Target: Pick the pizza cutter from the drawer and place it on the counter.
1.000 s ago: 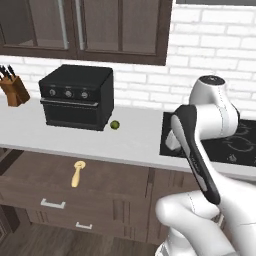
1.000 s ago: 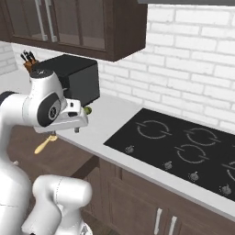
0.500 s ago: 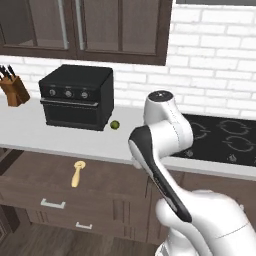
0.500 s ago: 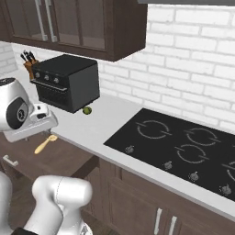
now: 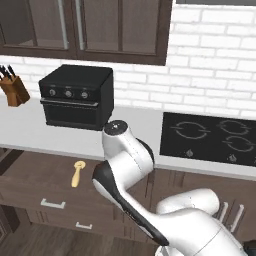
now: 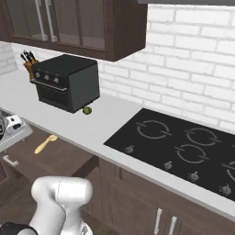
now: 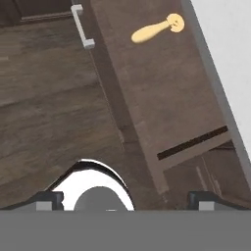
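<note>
The kitchen bench (image 5: 30, 131) carried nothing of mine yet; the pizza cutter (image 7: 158, 28) lay ungrasped in the open drawer (image 7: 166, 93), at one o'clock from my spread, empty fingers (image 7: 49, 200).

drawer (image 5: 47, 172): pulled out below the counter (image 5: 75, 137), open from above; bare floor all around the pizza cutter (image 5: 77, 173).
above drawer: the counter's front edge overhangs the far part.
counter left: toaster oven (image 5: 77, 96) and knife block (image 5: 13, 90) stand far back; the near strip is bare.
counter middle: small green fruit (image 6: 86, 110) beside the oven.
counter right: stovetop (image 5: 210, 137), flat.
</note>
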You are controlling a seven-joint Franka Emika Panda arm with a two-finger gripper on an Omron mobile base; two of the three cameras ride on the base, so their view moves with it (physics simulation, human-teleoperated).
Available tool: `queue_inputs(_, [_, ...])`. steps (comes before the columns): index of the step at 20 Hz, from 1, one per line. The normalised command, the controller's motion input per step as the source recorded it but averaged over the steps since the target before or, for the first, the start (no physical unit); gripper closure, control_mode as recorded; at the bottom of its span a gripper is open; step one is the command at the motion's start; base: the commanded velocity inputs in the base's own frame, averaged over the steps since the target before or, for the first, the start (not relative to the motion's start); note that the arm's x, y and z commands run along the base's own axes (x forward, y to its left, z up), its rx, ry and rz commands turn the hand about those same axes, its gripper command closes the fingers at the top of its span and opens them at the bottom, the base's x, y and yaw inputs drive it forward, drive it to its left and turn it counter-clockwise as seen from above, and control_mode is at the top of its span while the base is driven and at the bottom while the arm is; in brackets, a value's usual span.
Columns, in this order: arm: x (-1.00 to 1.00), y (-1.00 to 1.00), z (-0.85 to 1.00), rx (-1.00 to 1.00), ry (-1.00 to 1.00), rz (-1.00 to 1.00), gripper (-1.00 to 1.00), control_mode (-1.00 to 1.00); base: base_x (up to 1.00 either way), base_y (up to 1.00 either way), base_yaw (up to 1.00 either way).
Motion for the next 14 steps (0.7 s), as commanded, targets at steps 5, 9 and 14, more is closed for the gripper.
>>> queue_inputs(5, [0.57,0.99,-0.53,0.0,0.13,0.15,-1.0,-1.0,0.0,0.0,0.0])
queue_inputs(9, [0.69,0.83,-0.69,-0.01,0.19,0.08,-1.0,-1.0,0.0,0.0,0.0])
queue_inputs(14, [0.51,0.53,-0.77,-0.05,0.13,0.0,-1.0,-1.0,0.0,0.0,0.0])
